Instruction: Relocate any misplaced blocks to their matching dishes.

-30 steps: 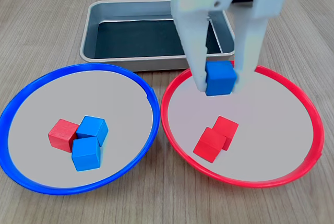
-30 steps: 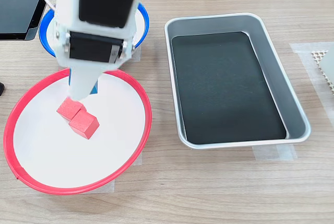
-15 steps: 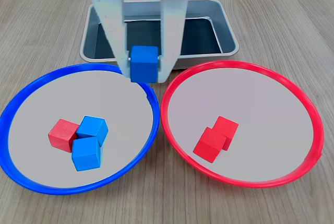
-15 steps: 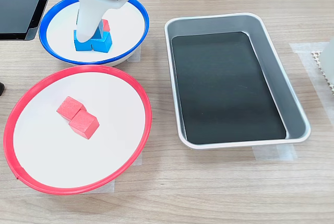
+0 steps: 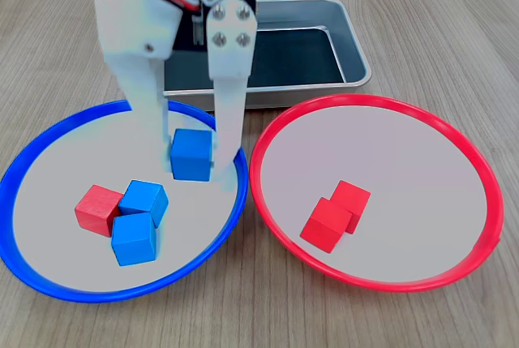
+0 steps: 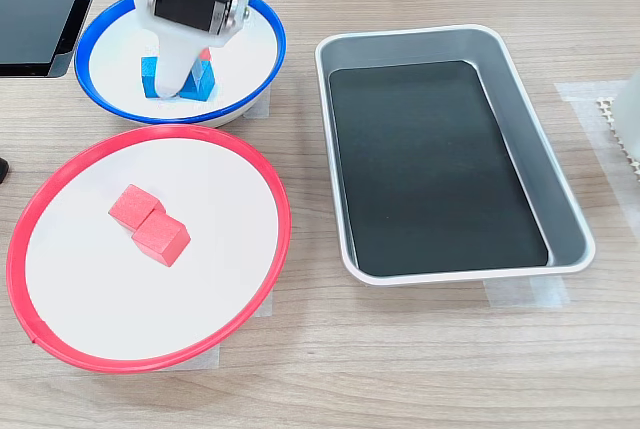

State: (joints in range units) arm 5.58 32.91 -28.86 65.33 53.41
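My gripper [image 5: 193, 166] is shut on a blue cube [image 5: 191, 152], held low over the right inner part of the blue-rimmed plate [image 5: 49, 133] in the first exterior view. I cannot tell whether the cube touches the plate. A red cube [image 5: 97, 208] lies on that plate against two more blue cubes [image 5: 144, 200] [image 5: 134, 239]. The red-rimmed plate [image 5: 373, 101] holds two red cubes [image 5: 350, 199] [image 5: 326, 225]. In the second exterior view the arm [image 6: 190, 9] covers much of the blue-rimmed plate [image 6: 272, 49] and hides most of the held cube.
A rectangular grey metal tray [image 5: 340, 40] with a dark bottom stands behind both plates, close to their rims. In the second exterior view the tray [image 6: 560, 199] is on the right and a dark flat object [image 6: 40, 9] lies at the top left.
The gripper carried the blue cube from above the red-rimmed plate leftward across the rims, then lowered it into the blue-rimmed plate. The other cubes have not moved.
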